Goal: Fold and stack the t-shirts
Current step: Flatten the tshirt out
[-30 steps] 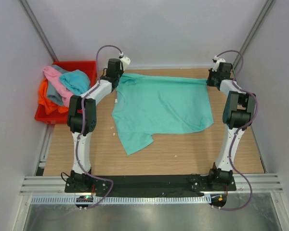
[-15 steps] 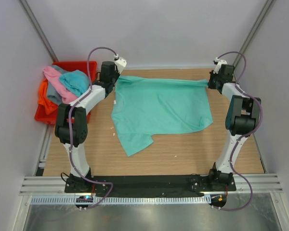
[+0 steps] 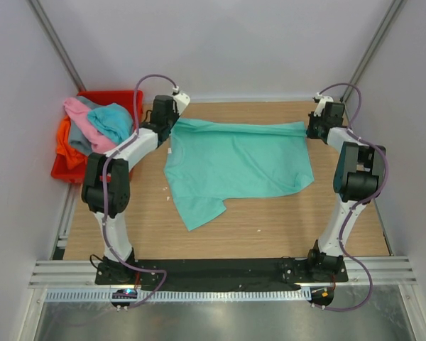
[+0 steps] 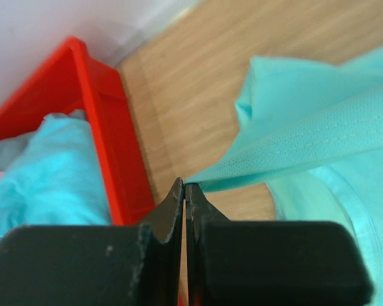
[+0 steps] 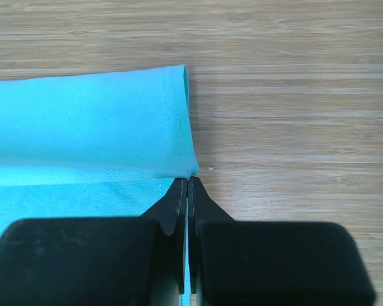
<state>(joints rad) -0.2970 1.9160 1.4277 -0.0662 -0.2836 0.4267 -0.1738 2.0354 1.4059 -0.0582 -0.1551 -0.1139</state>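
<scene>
Mint green shirt [image 3: 234, 160] flat on table [image 3: 270, 220], centre. L gripper [image 4: 184, 190] and R gripper [image 5: 187, 183] clamped on far hem corners. Hem pulled nearer vs. 1 s ago: first fold begun, stack pending.

The left black two-finger gripper [image 4: 184, 186] is pressed fully together, a corner of the mint green cloth t-shirt [image 4: 306, 127] pinched at its tips. The right black two-finger gripper [image 5: 187, 182] is clamped likewise on the hem. The left white-and-black arm [image 3: 121, 160] and the right white-and-black arm [image 3: 355, 167] both stretch forward, elbows bent
</scene>
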